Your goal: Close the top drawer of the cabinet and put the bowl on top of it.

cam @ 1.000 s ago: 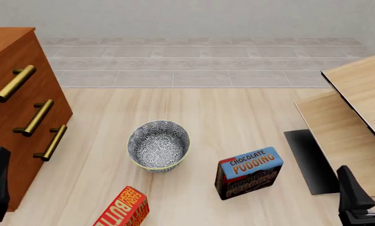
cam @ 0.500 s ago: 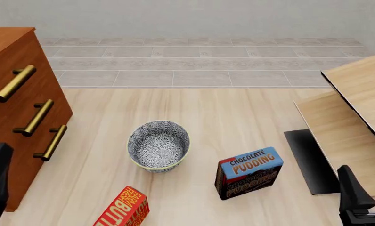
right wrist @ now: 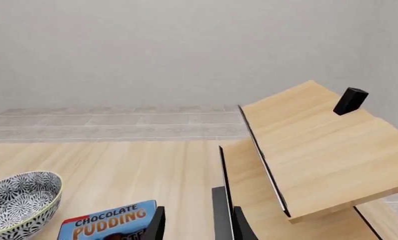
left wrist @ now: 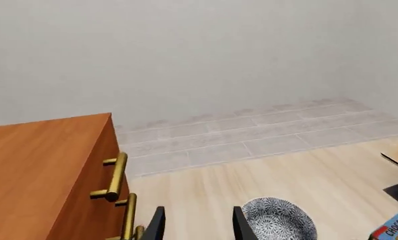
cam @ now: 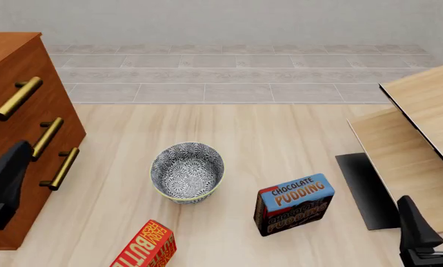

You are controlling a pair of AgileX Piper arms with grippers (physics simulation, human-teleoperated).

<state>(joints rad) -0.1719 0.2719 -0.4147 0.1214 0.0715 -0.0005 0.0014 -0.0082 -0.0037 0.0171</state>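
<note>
The reddish-brown cabinet [cam: 17, 67] stands at the left. The top drawer [cam: 0, 83] carries a long brass handle [cam: 14, 99]; I cannot tell how far it stands out. The patterned bowl [cam: 186, 171] sits upright on the pale floor, to the right of the cabinet. My left gripper [cam: 10, 167] hovers in front of the lower handles, open and holding nothing. The left wrist view shows the left gripper [left wrist: 199, 225], the cabinet [left wrist: 39, 170] and the bowl [left wrist: 279, 222]. My right gripper [cam: 429, 214] is low at the right, open and apart from everything. In its wrist view the right gripper [right wrist: 197, 225] sees the bowl [right wrist: 19, 205].
A chocolate pudding box [cam: 294, 203] stands right of the bowl, and a red butter box [cam: 146, 246] lies near the front edge. Pale light-wood furniture [cam: 418, 128] with a black mat [cam: 366, 189] beside it fills the right side.
My left gripper has risen and shifted right, now overlapping the cabinet front near the lower handles. The right gripper, bowl and boxes have not moved.
</note>
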